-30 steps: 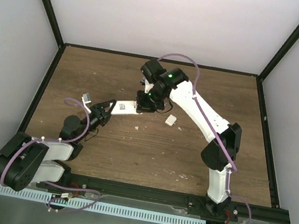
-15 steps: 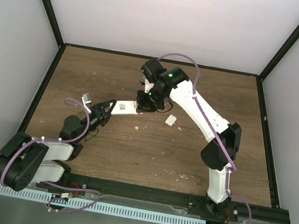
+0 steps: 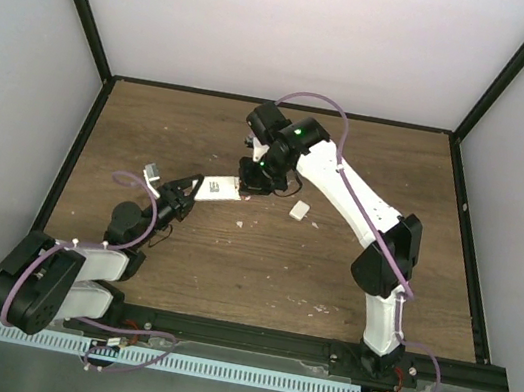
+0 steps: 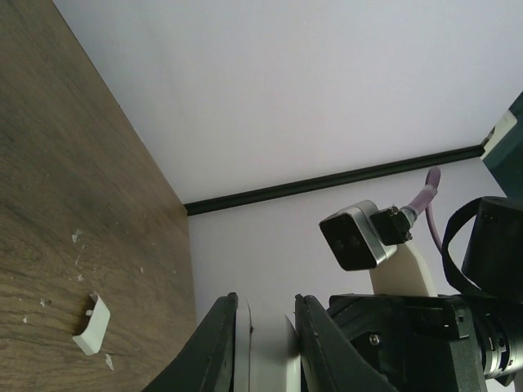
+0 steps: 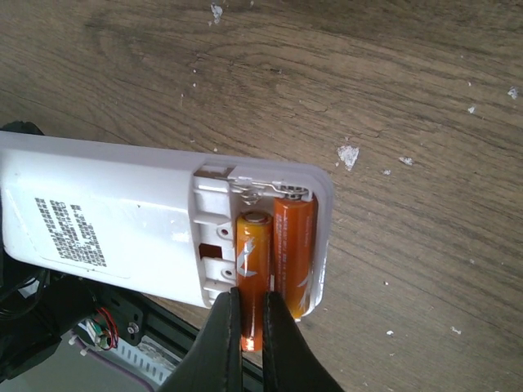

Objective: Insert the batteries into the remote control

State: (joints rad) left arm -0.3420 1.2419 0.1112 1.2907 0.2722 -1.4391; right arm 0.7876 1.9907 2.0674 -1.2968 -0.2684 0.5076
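Change: none visible since a second ago; arms and remote control (image 3: 223,189) sit as before.
Left pincer (image 3: 199,189): clamped on the remote's left end, left of the counter's (image 3: 227,281) centre.
Hidden: one battery's end, under the right pincer (image 5: 252,292).
Right pincer: closed almost tip to tip over the batteries (image 5: 294,245) in the open bay.
Battery cover (image 3: 298,211): loose, right of the remote, apart.

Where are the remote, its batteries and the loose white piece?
remote control (image 5: 106,220): right wrist view, white back.
batteries (image 5: 292,245): right wrist view, two orange bodies.
white piece (image 3: 298,210): top view, its middle.
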